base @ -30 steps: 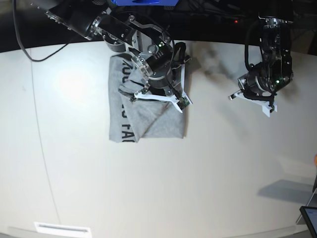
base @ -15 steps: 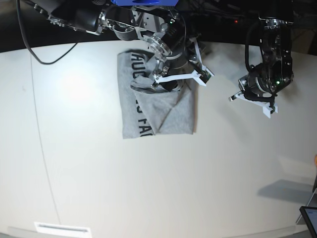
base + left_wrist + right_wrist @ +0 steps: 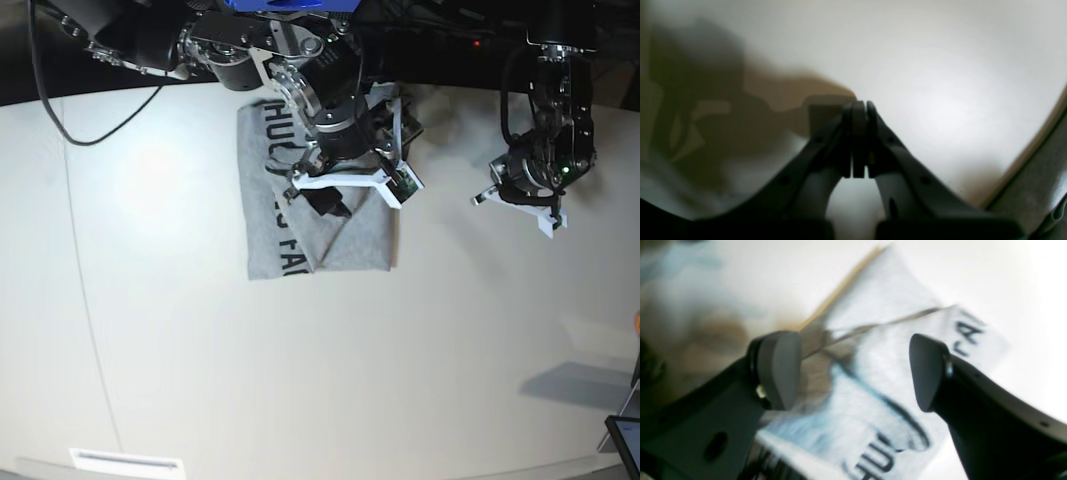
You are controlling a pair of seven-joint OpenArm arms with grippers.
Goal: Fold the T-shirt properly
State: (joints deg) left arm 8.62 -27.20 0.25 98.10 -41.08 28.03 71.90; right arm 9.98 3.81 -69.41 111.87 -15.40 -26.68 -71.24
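The grey T-shirt (image 3: 352,240) lies folded into a rough rectangle on the white table (image 3: 300,380), with black letters running down its left edge. My right gripper (image 3: 347,187) hovers over the shirt's upper part, open, with nothing between its fingers. In the right wrist view the right gripper (image 3: 853,370) has its pads spread wide above the T-shirt (image 3: 900,350), where a folded edge and the letters "HU" and "FA" show. My left gripper (image 3: 520,203) hangs over bare table to the right, shut and empty. The left wrist view shows the left gripper (image 3: 858,106) with its fingers pressed together.
A black cable (image 3: 55,105) loops across the table's far left. The table's dark back edge (image 3: 450,75) runs behind both arms. A dark device corner (image 3: 625,440) sits at the bottom right, and a white label (image 3: 125,462) lies at the front left.
My right gripper has opened and let go of the T-shirt after dragging it a little right and back. It has then risen a little higher over the cloth. The left arm barely shifted.
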